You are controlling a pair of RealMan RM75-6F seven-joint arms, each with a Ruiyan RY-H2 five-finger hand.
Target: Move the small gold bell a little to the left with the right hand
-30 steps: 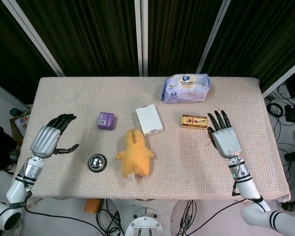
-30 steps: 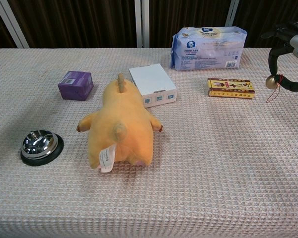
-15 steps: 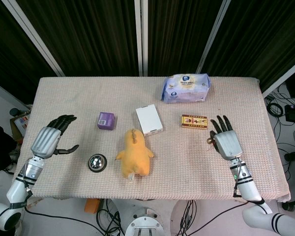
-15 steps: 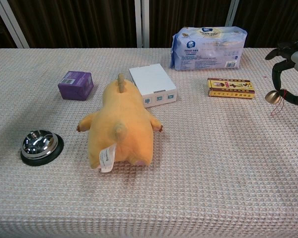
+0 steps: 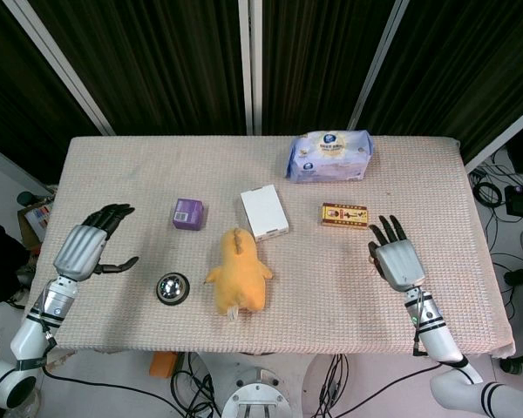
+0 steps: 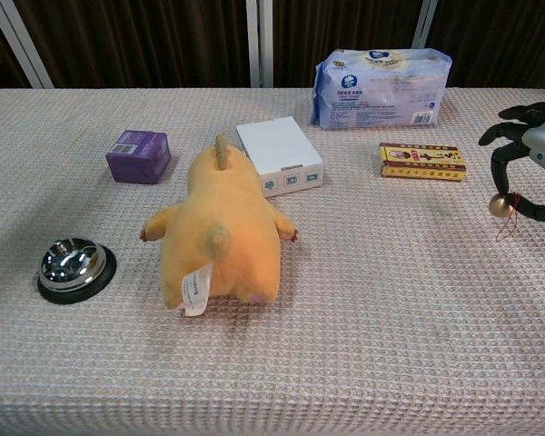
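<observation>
The small gold bell [image 6: 500, 205], with a red cord hanging from it, is pinched between the thumb and a finger of my right hand [image 6: 531, 156] at the right edge of the chest view, just above the cloth. From the head view my right hand [image 5: 396, 259] appears palm down, right of and below the yellow-red flat box [image 5: 344, 214], and it hides the bell. My left hand [image 5: 89, 247] hovers at the table's left side with its fingers apart and nothing in it.
A yellow plush toy [image 6: 220, 238] lies in the middle. A silver call bell [image 6: 72, 265] sits at the front left, with a purple box [image 6: 139, 154] behind it. A white box [image 6: 279, 155] and a tissue pack [image 6: 381, 88] stand further back.
My right hand has come toward the front edge and lower, carrying the gold bell down close to the cloth. The left hand has stayed put.
</observation>
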